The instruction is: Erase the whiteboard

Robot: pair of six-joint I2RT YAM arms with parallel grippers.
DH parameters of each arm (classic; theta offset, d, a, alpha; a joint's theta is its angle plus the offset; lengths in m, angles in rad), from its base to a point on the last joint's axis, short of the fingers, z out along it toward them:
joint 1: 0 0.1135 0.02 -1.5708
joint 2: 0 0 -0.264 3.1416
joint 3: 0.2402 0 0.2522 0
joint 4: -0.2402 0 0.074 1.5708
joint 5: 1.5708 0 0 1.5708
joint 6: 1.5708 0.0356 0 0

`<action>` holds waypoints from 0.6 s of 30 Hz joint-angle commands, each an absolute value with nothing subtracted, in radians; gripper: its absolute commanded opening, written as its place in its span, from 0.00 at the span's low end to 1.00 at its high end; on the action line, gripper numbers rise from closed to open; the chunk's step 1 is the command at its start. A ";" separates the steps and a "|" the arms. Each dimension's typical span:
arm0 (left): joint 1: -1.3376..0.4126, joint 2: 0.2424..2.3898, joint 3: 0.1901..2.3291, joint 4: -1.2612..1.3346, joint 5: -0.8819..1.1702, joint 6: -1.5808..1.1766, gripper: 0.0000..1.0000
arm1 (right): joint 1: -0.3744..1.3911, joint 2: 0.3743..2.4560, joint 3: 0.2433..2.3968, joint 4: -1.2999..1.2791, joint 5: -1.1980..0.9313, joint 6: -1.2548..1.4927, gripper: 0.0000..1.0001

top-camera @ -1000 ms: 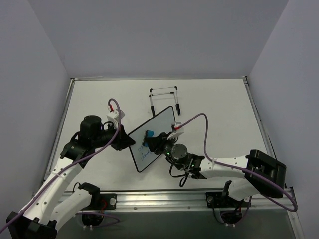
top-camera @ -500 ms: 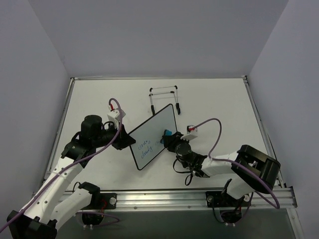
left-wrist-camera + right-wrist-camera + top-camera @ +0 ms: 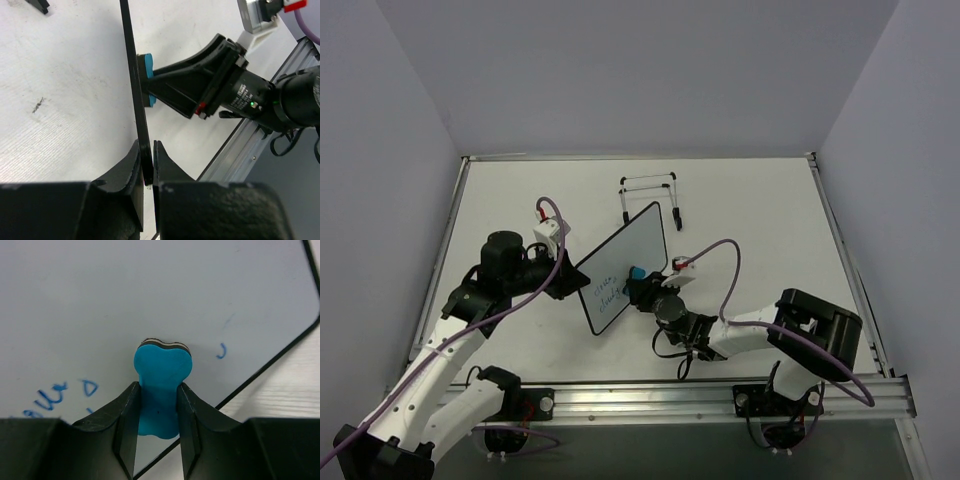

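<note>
The whiteboard [image 3: 624, 262] is white with a thin black frame and is held tilted above the table. Blue handwriting [image 3: 607, 291] sits on its lower part; in the right wrist view the board [image 3: 150, 295] shows blue marks at the lower left. My left gripper [image 3: 563, 284] is shut on the board's left edge; the left wrist view shows its jaws [image 3: 148, 167] clamped on the black frame [image 3: 134, 75]. My right gripper [image 3: 638, 285] is shut on the blue eraser [image 3: 161, 385], pressed against the board face. The eraser also shows in the top view [image 3: 637, 272] and the left wrist view [image 3: 148, 80].
A thin wire easel stand [image 3: 650, 198] lies on the white table behind the board. The table's metal front rail [image 3: 650, 400] runs along the near edge; grey walls enclose the sides and back.
My right gripper swept the eraser right across the board, then back left and down. The board is still tilted. Some writing has gone from its middle.
</note>
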State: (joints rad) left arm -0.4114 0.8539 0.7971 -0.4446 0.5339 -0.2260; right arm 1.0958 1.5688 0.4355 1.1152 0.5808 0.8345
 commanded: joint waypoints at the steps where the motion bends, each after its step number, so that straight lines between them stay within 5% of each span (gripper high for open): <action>1: -0.446 0.845 0.816 -0.391 0.778 -0.279 0.02 | 1.160 1.534 0.512 1.223 0.489 0.804 0.00; 9: -0.445 0.845 0.818 -0.390 0.779 -0.278 0.02 | 1.148 1.427 0.512 1.097 0.552 0.770 0.00; 18: -0.446 0.850 0.816 -0.387 0.784 -0.281 0.02 | 0.856 1.590 0.411 1.166 0.411 0.841 0.00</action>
